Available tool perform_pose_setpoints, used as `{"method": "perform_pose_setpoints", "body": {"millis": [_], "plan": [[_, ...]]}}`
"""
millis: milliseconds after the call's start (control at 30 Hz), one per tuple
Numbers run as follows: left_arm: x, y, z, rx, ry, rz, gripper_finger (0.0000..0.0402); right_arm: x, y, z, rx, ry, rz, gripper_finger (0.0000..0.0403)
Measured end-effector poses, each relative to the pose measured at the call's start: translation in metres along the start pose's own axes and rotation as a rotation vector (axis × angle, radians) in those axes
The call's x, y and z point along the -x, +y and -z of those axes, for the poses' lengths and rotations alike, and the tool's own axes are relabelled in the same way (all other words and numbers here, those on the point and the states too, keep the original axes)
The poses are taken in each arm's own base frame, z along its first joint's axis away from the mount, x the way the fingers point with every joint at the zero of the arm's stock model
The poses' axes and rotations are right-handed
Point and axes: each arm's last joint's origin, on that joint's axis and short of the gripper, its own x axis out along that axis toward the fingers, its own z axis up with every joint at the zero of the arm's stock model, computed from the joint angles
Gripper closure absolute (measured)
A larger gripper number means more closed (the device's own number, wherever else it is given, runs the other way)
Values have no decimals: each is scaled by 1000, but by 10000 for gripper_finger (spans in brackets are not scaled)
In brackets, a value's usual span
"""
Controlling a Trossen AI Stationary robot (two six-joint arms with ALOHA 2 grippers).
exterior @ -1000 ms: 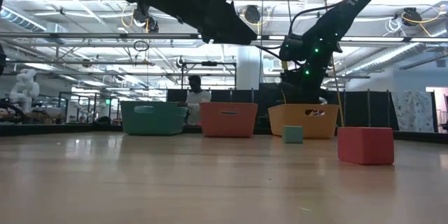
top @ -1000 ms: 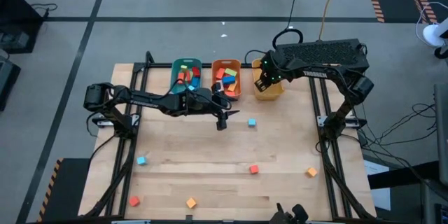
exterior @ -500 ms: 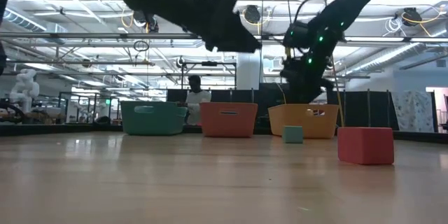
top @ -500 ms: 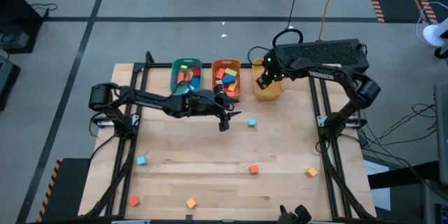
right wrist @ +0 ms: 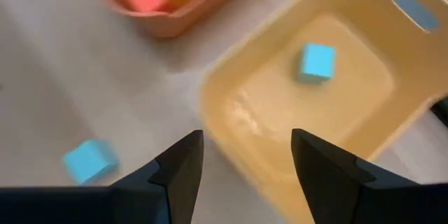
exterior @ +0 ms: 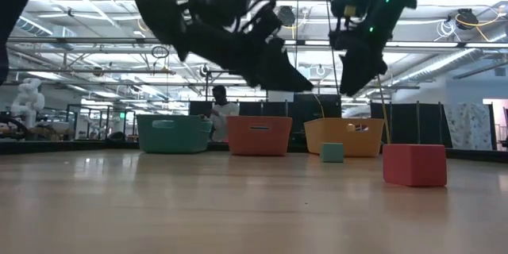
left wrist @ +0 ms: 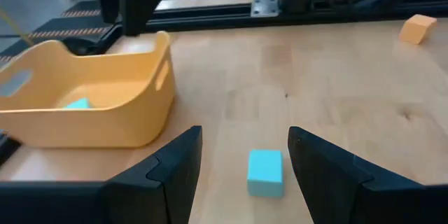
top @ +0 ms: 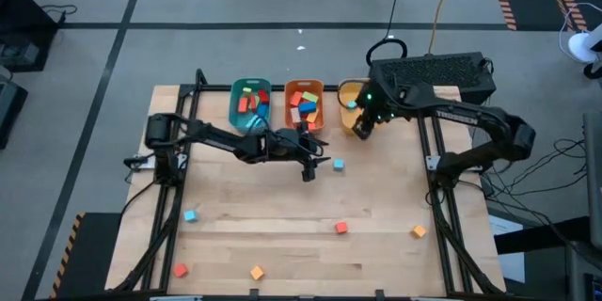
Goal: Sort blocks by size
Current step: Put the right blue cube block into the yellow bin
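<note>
A light-blue cube (left wrist: 265,173) lies on the table just ahead of my left gripper (left wrist: 245,131), which hangs open and low over the table's middle (top: 308,173), its fingers touching nothing. My right gripper (right wrist: 246,134) stands open above the near rim of the yellow bin (top: 356,118). On that bin's floor rests another light-blue cube (right wrist: 317,61). The teal bin (top: 250,103) and orange bin (top: 304,105) hold several coloured blocks. Loose cubes lie nearer the front: blue (top: 190,215), red (top: 341,229), orange (top: 418,232), red (top: 180,270) and orange (top: 256,272).
The three bins stand side by side along the table's far edge. Black frame rails (top: 179,198) run down the table's left and right sides. Bare wood lies between the loose cubes. A person (exterior: 220,111) shows in the room beyond the table.
My left gripper has sunk toward the table and reached toward the light-blue cube at the middle. My right gripper has risen and drawn back from over the yellow bin toward the table's near edge. A light-blue cube now shows in that bin.
</note>
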Motion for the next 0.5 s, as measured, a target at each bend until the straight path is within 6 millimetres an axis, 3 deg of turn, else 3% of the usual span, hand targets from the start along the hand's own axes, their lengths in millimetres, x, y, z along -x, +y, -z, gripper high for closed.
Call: {"method": "perform_pose_setpoints", "body": {"millis": [267,500], "plan": [[-30,-5,28,1,-7,22,187,27,46,18,148,-10,-106,202],[-57,-11,44,7,24,73,187,35,73,29,207,-17,-169,202]]}}
